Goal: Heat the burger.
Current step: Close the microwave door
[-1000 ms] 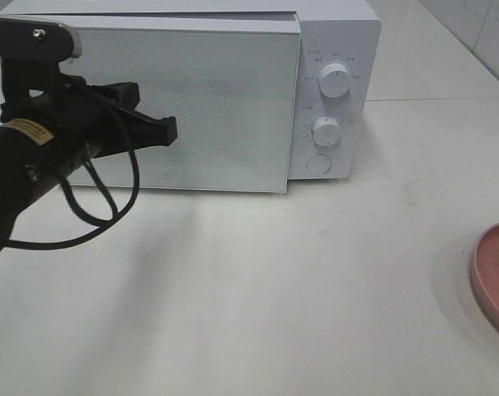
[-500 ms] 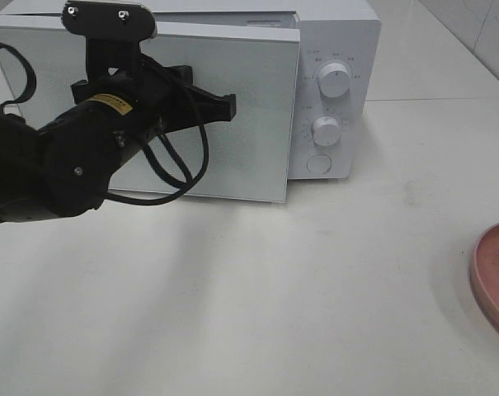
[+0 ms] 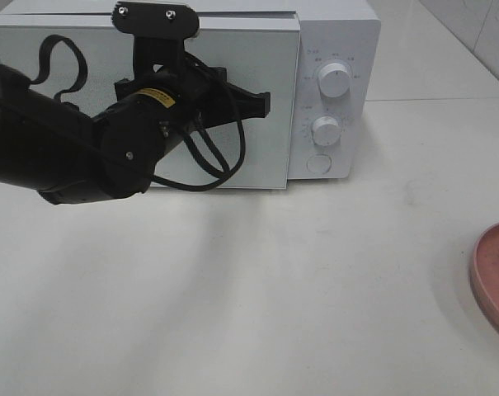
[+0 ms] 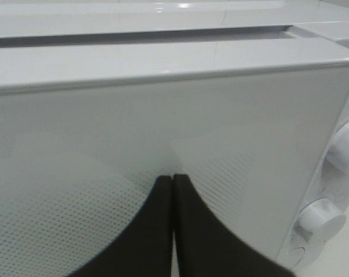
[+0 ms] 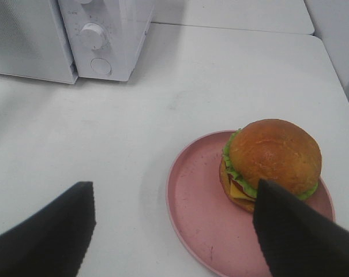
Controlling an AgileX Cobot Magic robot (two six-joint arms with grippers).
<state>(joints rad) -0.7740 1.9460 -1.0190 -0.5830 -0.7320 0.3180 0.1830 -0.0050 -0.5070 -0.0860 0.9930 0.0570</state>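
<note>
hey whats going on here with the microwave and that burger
The left gripper, shut and empty, is up against the front of the microwave door, which looks closed or nearly so. The burger sits on a pink plate off to the right, not inside the microwave. The right gripper hangs open above the plate, holding nothing.

Left end effector (image 3: 261,105) closed; right end effector (image 5: 174,202) spread wide.

plate (image 3: 495,276): cut by frame edge | dial labels: unreadable
</note>
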